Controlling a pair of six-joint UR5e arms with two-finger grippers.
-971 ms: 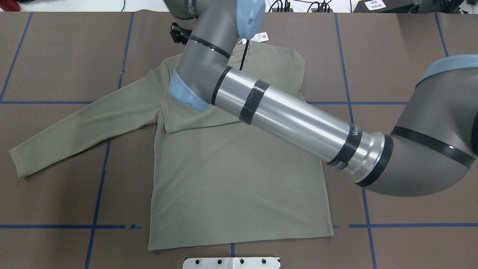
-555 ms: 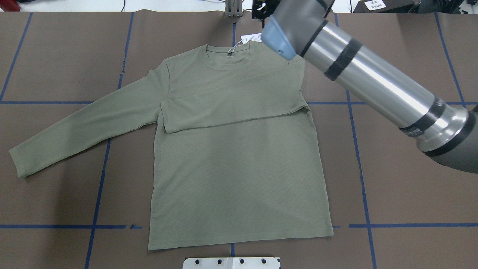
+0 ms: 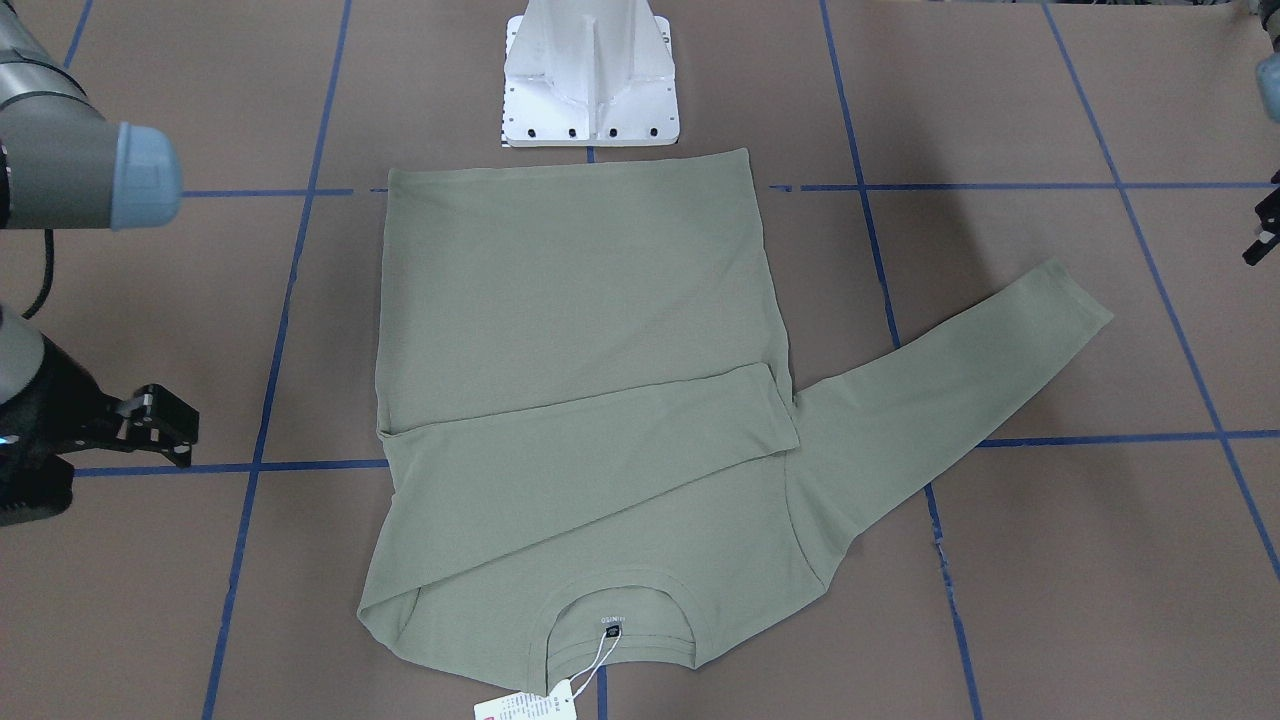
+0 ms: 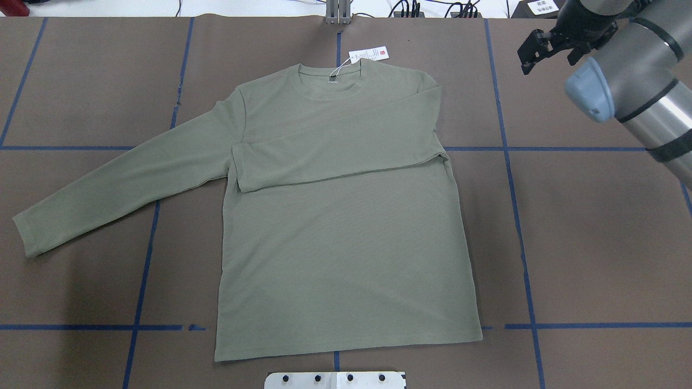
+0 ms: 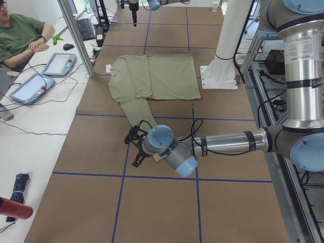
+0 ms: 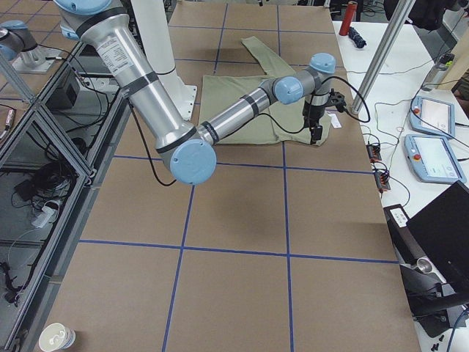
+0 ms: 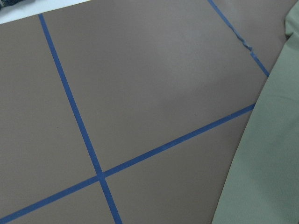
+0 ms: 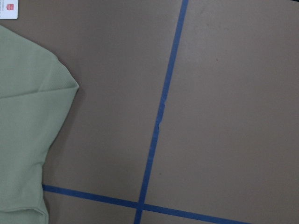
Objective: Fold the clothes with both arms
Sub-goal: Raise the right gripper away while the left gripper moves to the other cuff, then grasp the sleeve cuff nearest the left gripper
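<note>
Sage-green knit shirt (image 4: 346, 243) lies one sleeve folded, the right gripper (image 4: 532, 49) withdrawn upper right, jaws apart and empty; other sleeve likely next.

A robotics lab. The brown-covered table (image 4: 594, 243) carries a blue tape grid (image 4: 567, 148); teach pendants (image 5: 58, 63), a keyboard (image 5: 85, 29) and aluminium framing (image 5: 76, 35) stand alongside.

Your shirt (image 4: 346, 243) lies flat on the table (image 4: 594, 243), one sleeve (image 4: 335, 156) folded across its chest and the other sleeve (image 4: 119, 183) stretched sideways. From your right gripper (image 4: 532, 51), shoulder and hang tag (image 4: 369, 54) sit left of the jaws. From your left gripper (image 5: 134, 148), the outstretched sleeve sits right of the jaws.
</note>
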